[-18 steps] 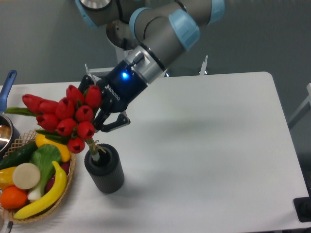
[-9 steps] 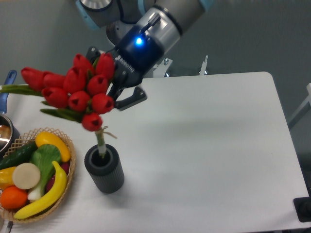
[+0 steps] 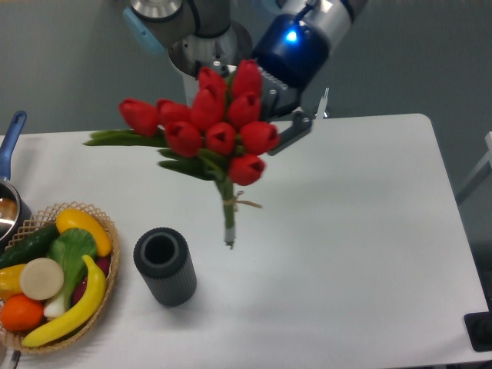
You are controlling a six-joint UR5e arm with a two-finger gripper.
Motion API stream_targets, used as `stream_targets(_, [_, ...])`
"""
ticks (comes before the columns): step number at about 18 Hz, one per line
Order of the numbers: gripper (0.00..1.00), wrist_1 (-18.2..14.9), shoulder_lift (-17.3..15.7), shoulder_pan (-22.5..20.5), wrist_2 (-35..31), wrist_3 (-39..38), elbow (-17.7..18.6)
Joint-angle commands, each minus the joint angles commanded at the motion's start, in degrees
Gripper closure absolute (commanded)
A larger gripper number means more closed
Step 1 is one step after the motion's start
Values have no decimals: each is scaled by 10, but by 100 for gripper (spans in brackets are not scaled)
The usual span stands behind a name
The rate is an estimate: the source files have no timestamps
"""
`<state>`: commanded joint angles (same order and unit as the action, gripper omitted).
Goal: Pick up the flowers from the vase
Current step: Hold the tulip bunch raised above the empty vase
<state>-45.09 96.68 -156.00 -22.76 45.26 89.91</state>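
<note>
At the far left edge a blue-handled pot (image 3: 9, 184) is showing only partly, cut off by the frame. Just near of it a wicker basket (image 3: 108, 286) is sitting at the near left corner of the table (image 3: 361, 254), holding a yellow banana (image 3: 73, 311), an orange (image 3: 20, 312), a green leafy vegetable (image 3: 73, 250), a dark cucumber (image 3: 27, 244) and a pale round slice (image 3: 41, 277).

Just right of the basket the vase (image 3: 164, 267) is standing upright on the table, its round mouth showing dark and hollow.

Right of the vase and clear of it, the flowers (image 3: 219, 127) are hanging in the air above the table. The red heads are bunching at the top, green leaves are spreading out to the left, and the tied stems are pointing down with their tips apart from the vase and above the tabletop.

Behind the blooms the gripper (image 3: 273, 115) is reaching in from the far side, its blue light glowing on the wrist. Its fingers are mostly hidden by the tulips; one dark finger (image 3: 296, 129) is showing to the right of the bunch, and the gripper is clasping the flowers, since nothing else is supporting them.
</note>
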Motion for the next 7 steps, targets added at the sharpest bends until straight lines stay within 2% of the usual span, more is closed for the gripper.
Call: stream_targets(7, [57,2,-6,-26,2,18,30])
